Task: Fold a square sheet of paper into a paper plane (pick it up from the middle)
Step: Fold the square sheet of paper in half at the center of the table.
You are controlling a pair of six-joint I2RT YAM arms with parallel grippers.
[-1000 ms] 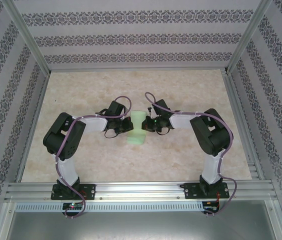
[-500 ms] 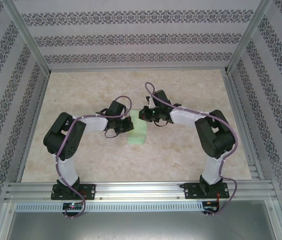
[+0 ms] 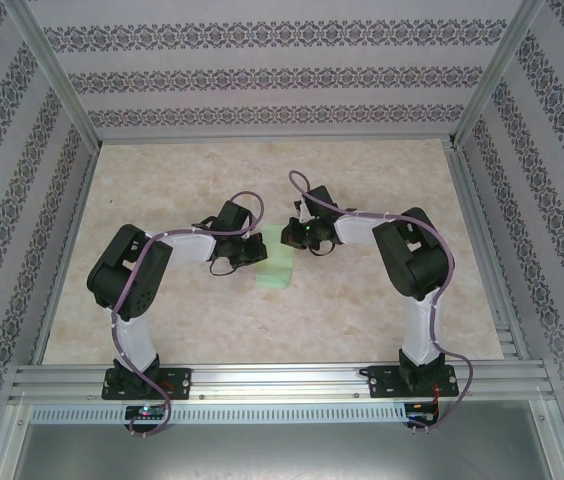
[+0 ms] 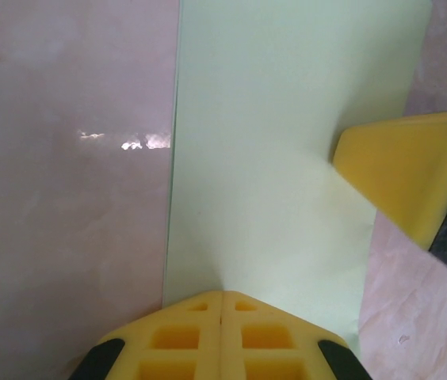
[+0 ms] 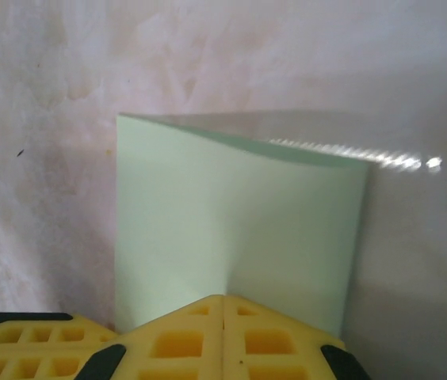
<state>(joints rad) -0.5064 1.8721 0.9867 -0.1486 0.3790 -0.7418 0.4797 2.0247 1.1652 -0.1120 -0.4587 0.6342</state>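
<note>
Square sheet of paper (image 3: pixel 275 270): pale green, in the middle of the table (image 3: pixel 362 320), between my two pincers.
Hidden: my pads cover its near edge in both wrist views, and from above my wrists cover part of it.
Left gripper (image 4: pixel 222 294): pressed together, pinching the sheet's edge; my arm bends inward with the elbow out.
Right gripper (image 5: pixel 223 299): pressed together on the sheet, with a crease running out from my tips; the far edge bows upward.

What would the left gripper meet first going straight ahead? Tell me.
The pale-green square sheet of paper, seemingly pinched in the left gripper; the right gripper's yellow finger lies off to one side.
</note>
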